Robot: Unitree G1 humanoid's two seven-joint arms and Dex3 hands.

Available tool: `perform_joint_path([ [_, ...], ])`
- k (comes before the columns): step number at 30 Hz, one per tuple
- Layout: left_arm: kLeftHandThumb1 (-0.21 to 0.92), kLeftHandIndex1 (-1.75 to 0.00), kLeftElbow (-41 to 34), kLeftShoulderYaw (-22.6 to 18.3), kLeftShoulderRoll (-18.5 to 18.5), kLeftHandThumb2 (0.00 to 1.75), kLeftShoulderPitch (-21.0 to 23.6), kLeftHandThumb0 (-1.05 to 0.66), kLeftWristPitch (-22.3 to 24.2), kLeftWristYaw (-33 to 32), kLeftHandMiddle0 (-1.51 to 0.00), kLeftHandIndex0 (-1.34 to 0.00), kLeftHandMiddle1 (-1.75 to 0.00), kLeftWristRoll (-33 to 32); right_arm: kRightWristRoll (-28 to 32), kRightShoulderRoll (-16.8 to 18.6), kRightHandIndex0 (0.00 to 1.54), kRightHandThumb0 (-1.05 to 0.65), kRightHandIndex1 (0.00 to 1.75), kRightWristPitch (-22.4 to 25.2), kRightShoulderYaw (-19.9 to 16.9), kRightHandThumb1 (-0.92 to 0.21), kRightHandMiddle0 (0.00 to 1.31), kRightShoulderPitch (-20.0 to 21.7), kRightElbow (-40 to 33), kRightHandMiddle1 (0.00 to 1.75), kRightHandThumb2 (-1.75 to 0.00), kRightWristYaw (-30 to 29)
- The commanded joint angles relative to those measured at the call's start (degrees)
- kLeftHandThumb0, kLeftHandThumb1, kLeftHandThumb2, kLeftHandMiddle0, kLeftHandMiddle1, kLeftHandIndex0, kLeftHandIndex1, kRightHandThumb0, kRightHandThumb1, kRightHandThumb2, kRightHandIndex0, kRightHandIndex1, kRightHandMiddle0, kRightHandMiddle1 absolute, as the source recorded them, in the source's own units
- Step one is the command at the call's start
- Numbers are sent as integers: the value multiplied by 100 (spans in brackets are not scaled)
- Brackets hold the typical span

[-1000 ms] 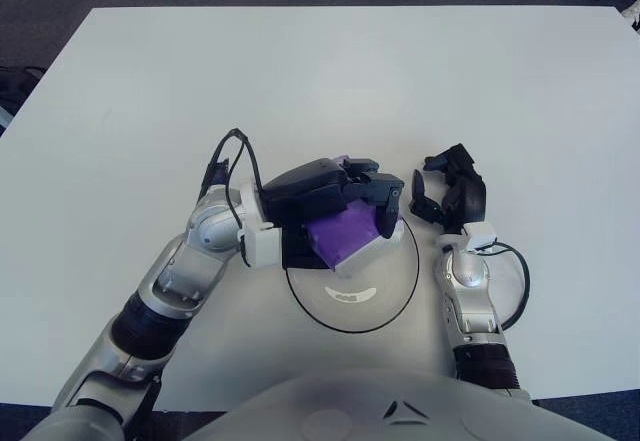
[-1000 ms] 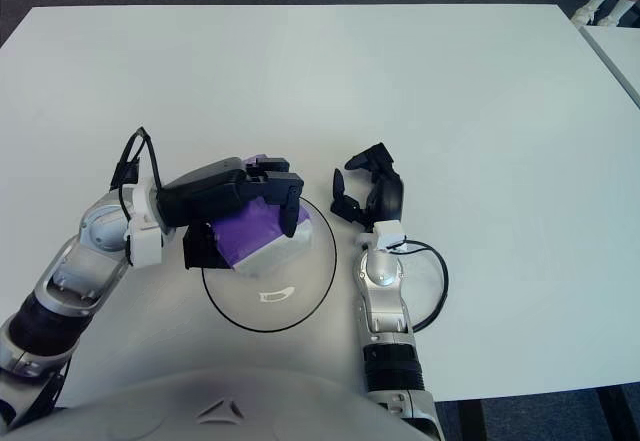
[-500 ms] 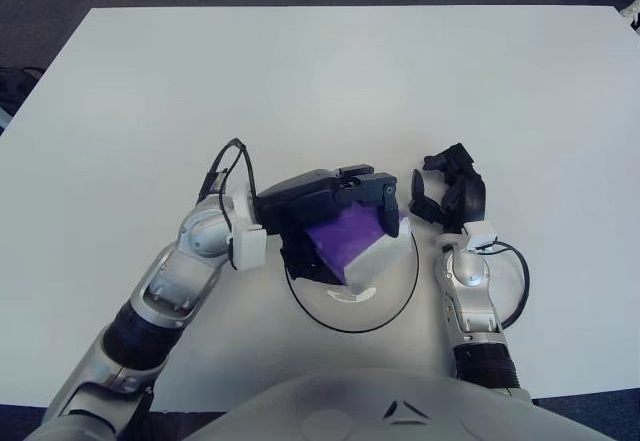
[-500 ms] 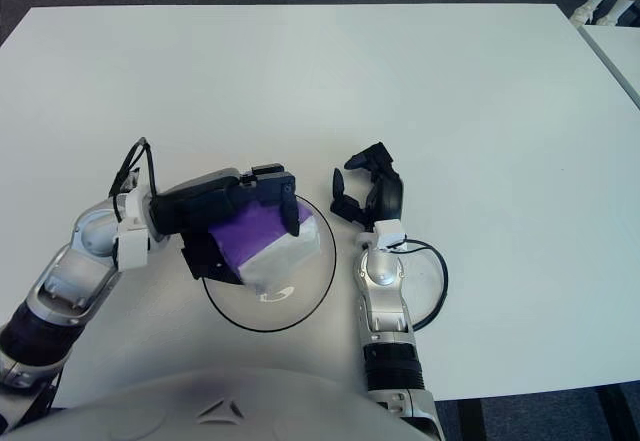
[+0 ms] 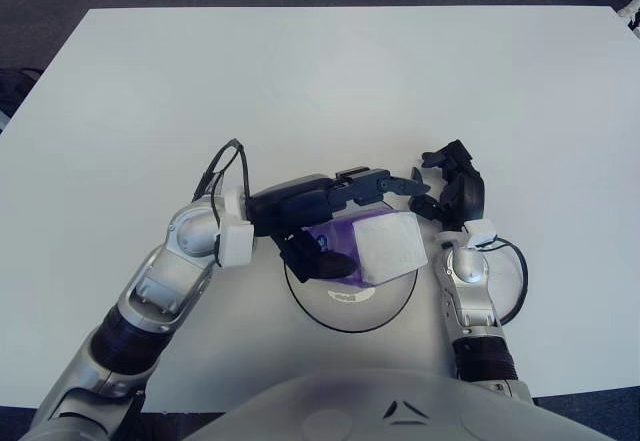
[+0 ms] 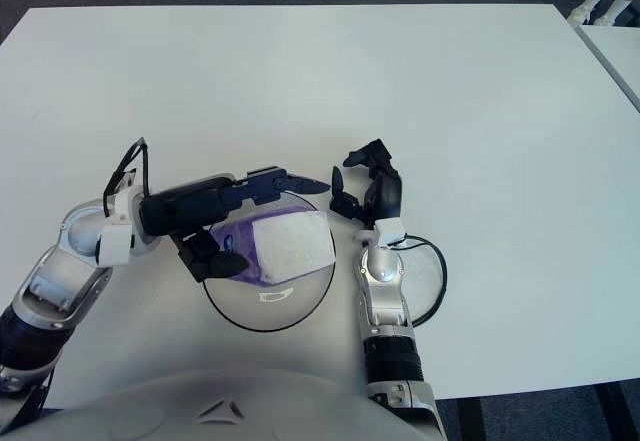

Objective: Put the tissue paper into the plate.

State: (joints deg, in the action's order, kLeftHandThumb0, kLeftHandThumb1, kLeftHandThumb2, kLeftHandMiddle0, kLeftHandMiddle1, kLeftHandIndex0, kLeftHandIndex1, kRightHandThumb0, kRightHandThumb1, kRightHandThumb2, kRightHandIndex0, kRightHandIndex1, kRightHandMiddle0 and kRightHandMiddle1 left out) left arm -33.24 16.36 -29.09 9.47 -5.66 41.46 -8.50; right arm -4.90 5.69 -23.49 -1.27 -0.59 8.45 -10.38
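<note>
The tissue paper (image 5: 383, 248), a purple pack with a white face turned up, lies inside the plate (image 5: 347, 314), toward the plate's far right part, and appears tipped up against the opening left robot hand, not yet settled on the plate's floor. The left robot hand (image 5: 350, 223) is over the plate's far left side with its fingers (image 5: 388, 180) stretched out straight along the pack's far edge and its thumb lying by the pack's left side; it looks spread and is letting the pack go, though whether a finger grazes the pack cannot be told. The right robot hand (image 6: 368, 189) shows just beyond the plate's right rim, idle, its dark fingers curled around nothing. Judged from this layout, the step in hand is the release: the pack is only now being let go and has yet to settle on the plate. Once the pack settles, the next move calls for lifting the left robot hand up and drawing it away to the plate's left without dragging the thumb or fingers against the pack, since a light pack resting near the rim could be nudged out onto the white surface (image 5: 330, 71).
</note>
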Motion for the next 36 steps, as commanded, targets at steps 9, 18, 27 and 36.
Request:
perform_joint_path([
  [9, 92, 0, 74, -127, -57, 102, -173, -105, -204, 86, 0, 0, -1, 0, 101, 4, 62, -1, 138, 510, -79, -37, 53, -316, 420, 175, -115, 34],
  [18, 92, 0, 92, -154, 14, 102, -330, -105, -377, -43, 0, 0, 0, 99, 182, 122, 63, -1, 138, 950, -94, -35, 55, -430, 96, 175, -117, 5],
  [27, 92, 0, 146, -154, 96, 104, -380, -105, -429, -155, 0, 0, 0, 277, 224, 176, 62, -1, 142, 1082, -84, -36, 52, -515, -94, 175, -117, -11],
  [36, 92, 0, 132, -346, 206, 95, -280, -100, 202, -412, -7, 0, -5, 262, 275, 137, 61, -1, 142, 904, -166, -37, 51, -456, 180, 175, -116, -12],
])
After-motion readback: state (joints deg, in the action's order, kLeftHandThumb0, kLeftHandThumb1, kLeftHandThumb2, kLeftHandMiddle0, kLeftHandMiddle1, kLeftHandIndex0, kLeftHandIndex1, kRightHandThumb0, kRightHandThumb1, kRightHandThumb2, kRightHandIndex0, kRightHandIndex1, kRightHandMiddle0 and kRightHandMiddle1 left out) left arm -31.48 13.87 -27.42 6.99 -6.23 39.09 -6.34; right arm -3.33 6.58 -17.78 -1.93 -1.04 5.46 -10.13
